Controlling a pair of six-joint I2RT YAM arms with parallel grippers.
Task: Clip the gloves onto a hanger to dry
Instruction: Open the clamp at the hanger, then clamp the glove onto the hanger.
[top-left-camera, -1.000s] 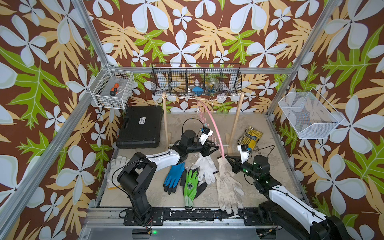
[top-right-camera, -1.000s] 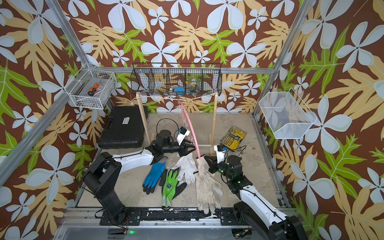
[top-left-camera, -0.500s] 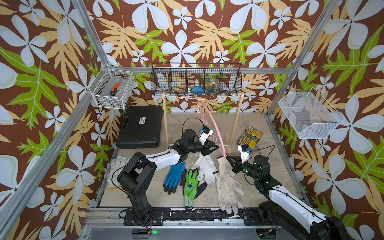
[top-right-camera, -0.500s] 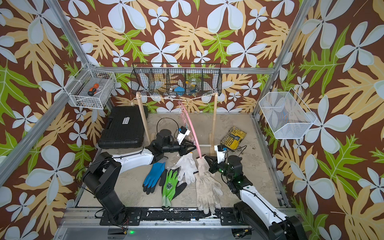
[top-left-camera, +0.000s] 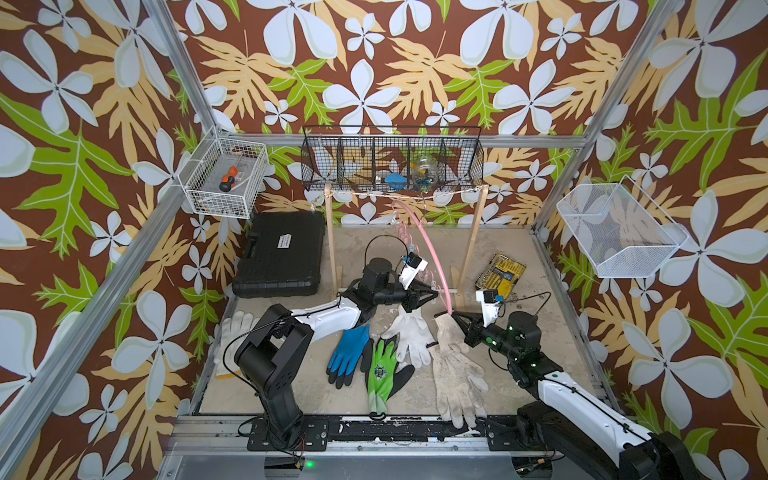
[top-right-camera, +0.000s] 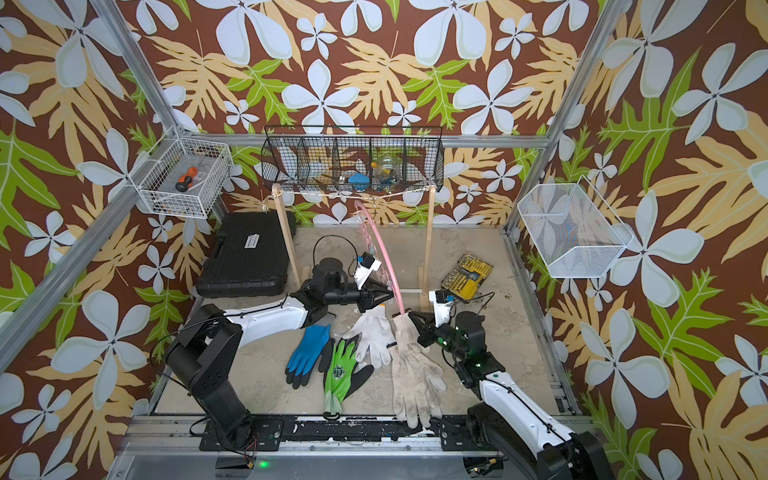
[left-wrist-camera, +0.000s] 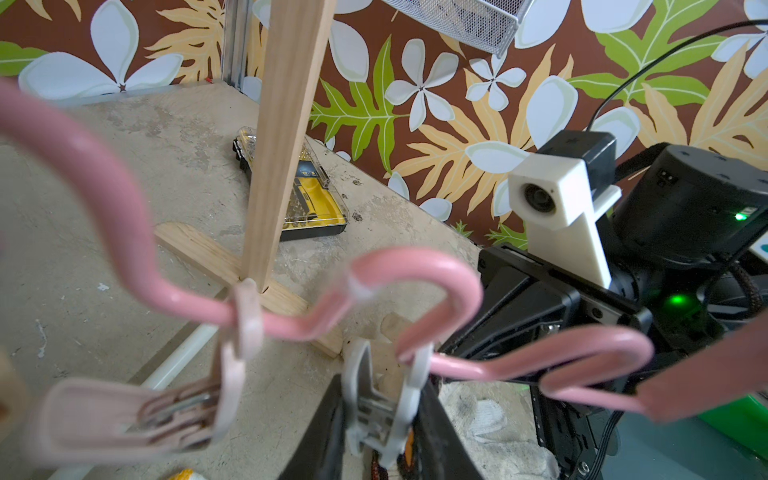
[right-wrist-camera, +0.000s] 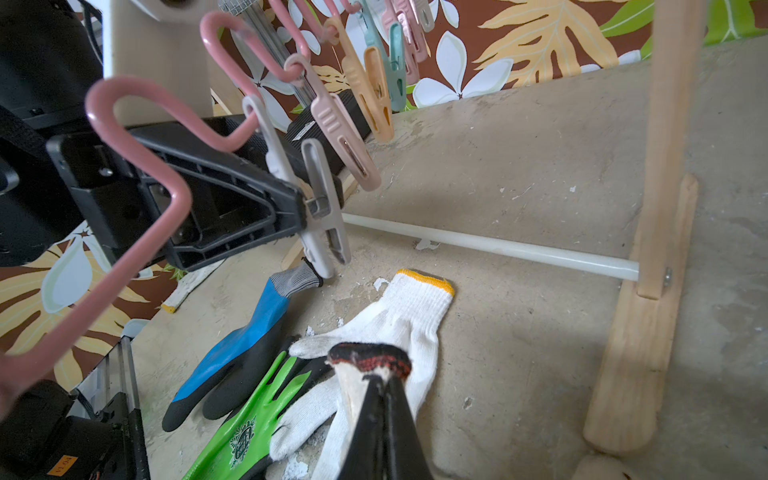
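Note:
The pink hanger (top-left-camera: 432, 253) hangs from the string of the wooden rack, its wavy bar (left-wrist-camera: 124, 216) carrying pastel clips. My left gripper (top-left-camera: 434, 296) (left-wrist-camera: 380, 399) is shut on a pale grey clip (left-wrist-camera: 365, 411) (right-wrist-camera: 322, 199), squeezing its handles so that its mouth stands apart. Just to the right, my right gripper (top-left-camera: 454, 316) (right-wrist-camera: 380, 380) is shut on the red-trimmed cuff (right-wrist-camera: 365, 359) of a dirty beige glove (top-left-camera: 457, 365), lifted below the clip. A white glove (top-left-camera: 411, 332), a blue-and-black glove (top-left-camera: 347, 357) and a green glove (top-left-camera: 382, 370) lie on the floor.
The wooden rack's posts (top-left-camera: 331, 241) (top-left-camera: 471, 237) and white cross rod (right-wrist-camera: 490, 245) stand right behind the grippers. A black case (top-left-camera: 282, 253) sits back left, a yellow bit box (top-left-camera: 500, 276) back right. Another white glove (top-left-camera: 235, 328) lies far left. Wire baskets (top-left-camera: 392, 164) hang on the walls.
The left gripper's jaws have narrowed onto the grey clip. Both arms have stayed almost in place, and the right gripper still holds the glove cuff.

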